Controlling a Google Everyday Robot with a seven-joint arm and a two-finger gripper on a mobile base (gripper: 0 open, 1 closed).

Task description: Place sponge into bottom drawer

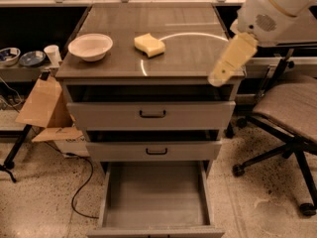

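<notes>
Gripper (pixel 221 72) hangs at the right front corner of the cabinet top (pixel 198 53), seen as one pale paddle, so I cannot tell whether it is spread or pressed together. The sponge (pixel 149 44) lies on that top, well apart from it, near the white bowl (pixel 90 46). The bottom drawer (pixel 156 197) stands pulled out, its front cut off at my view's lower edge.

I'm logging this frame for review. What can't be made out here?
Camera view:
pincer, by the cabinet's front right corner: arm cut by the top-right edge.
bottom drawer: front panel cut by the lower edge.
upper drawers: interiors hidden in shadow under the top.
sponge: underside hidden against the top.
</notes>
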